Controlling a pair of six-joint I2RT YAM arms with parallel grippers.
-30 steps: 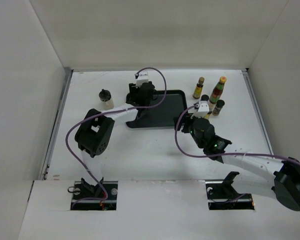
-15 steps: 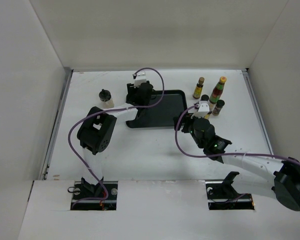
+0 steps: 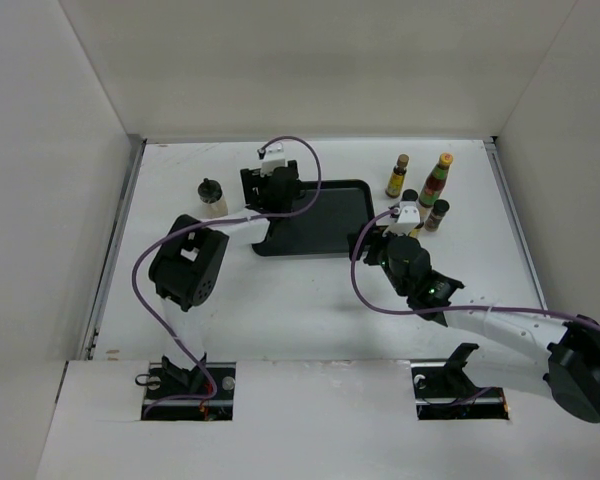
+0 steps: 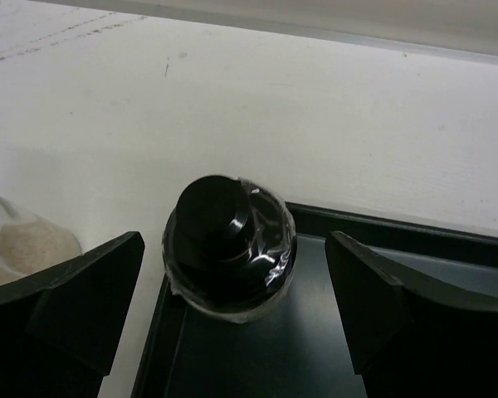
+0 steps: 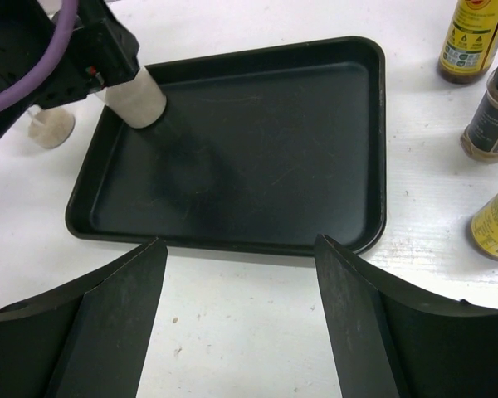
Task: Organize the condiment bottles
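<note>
Having sprung apart, the left gripper (image 4: 234,249) is flanking the white bottle (image 5: 138,101), which is standing in the far-left corner of the tray (image 5: 257,149). Lifting straight up avoids tipping it. The right gripper (image 5: 241,249) is hovering apart, empty.

White tabletop (image 3: 310,300), faintly marked, boxed in by plain off-white panels: back wall (image 3: 310,70), left wall (image 3: 40,180), right wall (image 3: 570,90). Metal rail (image 3: 113,250) along the table's left edge. White front ledge (image 3: 320,420) — two cut-outs. Light soft, even.
</note>
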